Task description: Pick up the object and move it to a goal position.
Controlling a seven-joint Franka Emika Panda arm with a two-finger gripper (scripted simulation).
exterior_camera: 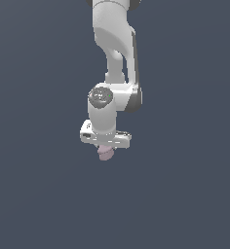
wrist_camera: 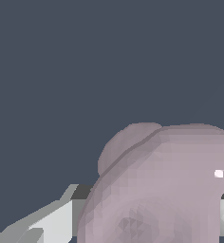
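Surroundings: both views showed only a flat, uniform dark slate-blue field. No bench edge, wall, seam or shadow line was distinguishable, so surface and background could not be separated.

Arm: the glossy white jointed robot arm [exterior_camera: 113, 44] entered from the top of the exterior view and hung roughly at centre. A round grey cap sat on the wrist joint, with a dark collar on the exterior view's right of it. Below the wrist sat the white box-shaped hand of the gripper [exterior_camera: 106, 147], tilted slightly down toward the exterior view's right.

Object: the small pale mauve-pink rounded lump [exterior_camera: 105, 153] sat directly under the hand, touching its underside, only its lower part protruding. In the wrist view the same lump [wrist_camera: 166, 185] filled much of the picture, very close to the camera, with a smaller rounded lobe beside a broader body and a shallow crease between them.

Orientation: in the exterior view the visible stub looked about as wide as it was tall; its long axis could not be told. Which way the notched end pointed could not be told either.

Fingers: pale grey finger [wrist_camera: 47, 223] parts showed on either side of the lump in the wrist view, flanking it closely. The fingers appeared closed onto the lump, which hung between them.
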